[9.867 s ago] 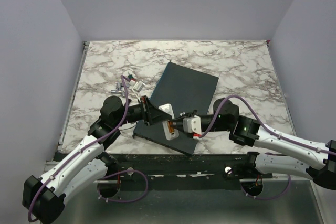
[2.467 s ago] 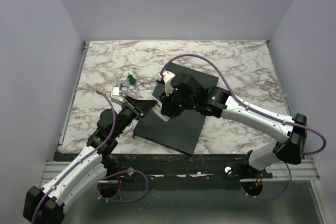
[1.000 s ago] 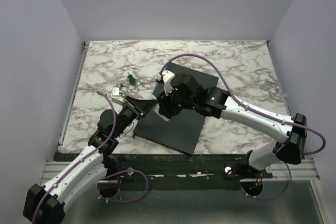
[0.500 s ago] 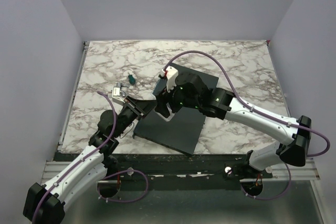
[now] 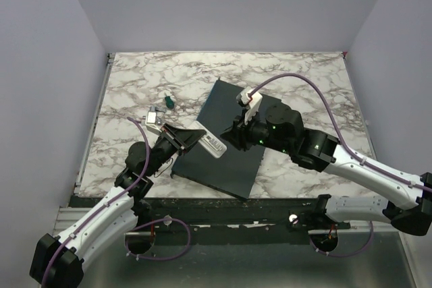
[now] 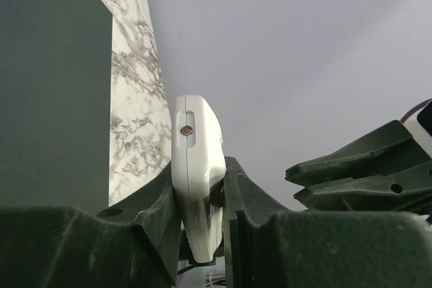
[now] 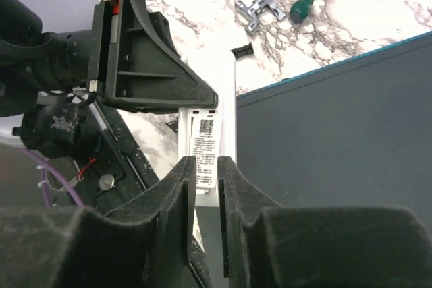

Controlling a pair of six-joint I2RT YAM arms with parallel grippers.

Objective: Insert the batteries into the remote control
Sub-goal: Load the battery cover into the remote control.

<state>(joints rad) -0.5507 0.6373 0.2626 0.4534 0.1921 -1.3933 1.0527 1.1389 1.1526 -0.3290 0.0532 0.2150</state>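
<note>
One remote (image 5: 214,145) is sitting in the left claw (image 5: 200,139), at the slab's (image 5: 236,116) left edge.
Left claw (image 6: 198,180) is clamping the white remote (image 6: 196,146) tight between both fingers, and the remote is sticking out toward the right claw (image 5: 233,135); whether it is touching the slab cannot be told. Right claw (image 7: 207,166) is hovering over the slab just beside the remote's (image 7: 206,136) free end, which is showing its labelled face. Its fingers are standing almost together, with only a thin slit between them, and are gripping nothing visible. Farther out, a green screwdriver (image 7: 302,5) and a small metal part (image 7: 260,8) are lying on the marble table (image 5: 304,79), well apart from the remote.
</note>
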